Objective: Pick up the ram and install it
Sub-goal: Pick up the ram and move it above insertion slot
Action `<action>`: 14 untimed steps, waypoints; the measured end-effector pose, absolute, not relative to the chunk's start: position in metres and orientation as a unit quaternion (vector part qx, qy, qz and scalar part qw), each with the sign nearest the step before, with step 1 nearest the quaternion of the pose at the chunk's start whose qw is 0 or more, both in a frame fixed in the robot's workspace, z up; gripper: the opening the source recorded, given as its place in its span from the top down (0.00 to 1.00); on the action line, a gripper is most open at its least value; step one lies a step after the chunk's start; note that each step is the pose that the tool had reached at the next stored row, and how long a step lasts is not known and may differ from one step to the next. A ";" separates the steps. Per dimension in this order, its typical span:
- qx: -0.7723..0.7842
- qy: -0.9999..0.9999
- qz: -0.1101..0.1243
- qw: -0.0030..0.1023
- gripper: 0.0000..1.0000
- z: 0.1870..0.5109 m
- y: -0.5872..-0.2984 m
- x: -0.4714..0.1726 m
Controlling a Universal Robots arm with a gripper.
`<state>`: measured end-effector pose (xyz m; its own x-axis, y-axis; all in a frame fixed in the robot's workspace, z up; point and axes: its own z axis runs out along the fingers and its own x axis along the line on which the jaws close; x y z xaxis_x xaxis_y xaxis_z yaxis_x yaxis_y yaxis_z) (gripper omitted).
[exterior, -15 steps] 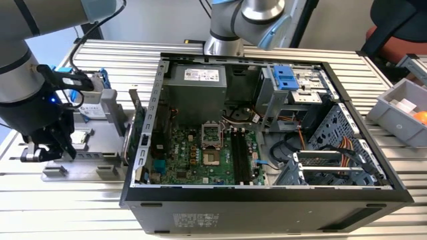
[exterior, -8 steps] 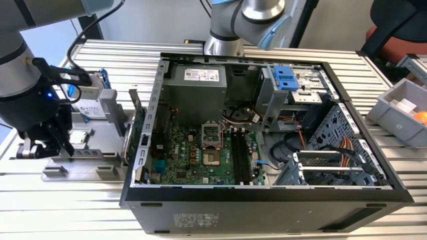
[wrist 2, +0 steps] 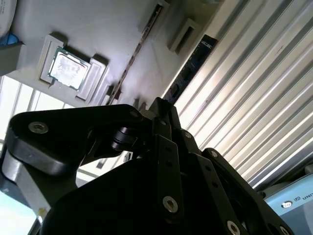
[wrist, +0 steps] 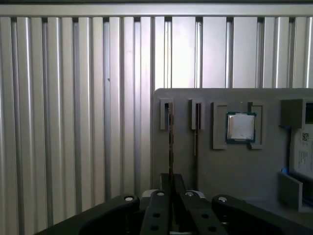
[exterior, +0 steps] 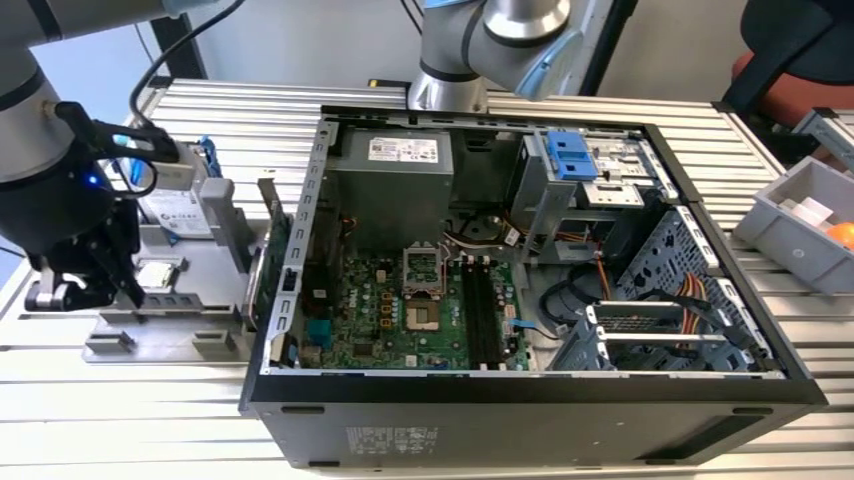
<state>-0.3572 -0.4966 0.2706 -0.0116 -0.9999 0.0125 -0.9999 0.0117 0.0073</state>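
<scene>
Black two-finger gripper is sitting closest to the cam in the first wrist view. I'm seeing its fingers drawn nearly together, apparently pinching the ram, a long thin dark circuit-board stick standing on edge in a slot of the flat grey holder tray. Farther off, a square silver processor chip is resting in its pocket. I'm reading this as the pick-up step, install not yet begun. Next move prob. needs a straight lift w/o twisting.
</scene>
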 end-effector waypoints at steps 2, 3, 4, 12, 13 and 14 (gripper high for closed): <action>0.703 -0.711 0.002 0.007 1.00 0.273 -0.497 -0.357; 0.703 -0.711 0.002 0.007 1.00 0.274 -0.497 -0.357; 0.703 -0.711 0.002 0.007 1.00 0.275 -0.497 -0.357; 0.703 -0.711 0.002 0.007 1.00 0.283 -0.497 -0.357; 0.703 -0.711 0.002 0.007 1.00 0.284 -0.497 -0.357; 0.703 -0.711 0.002 0.007 1.00 0.285 -0.497 -0.357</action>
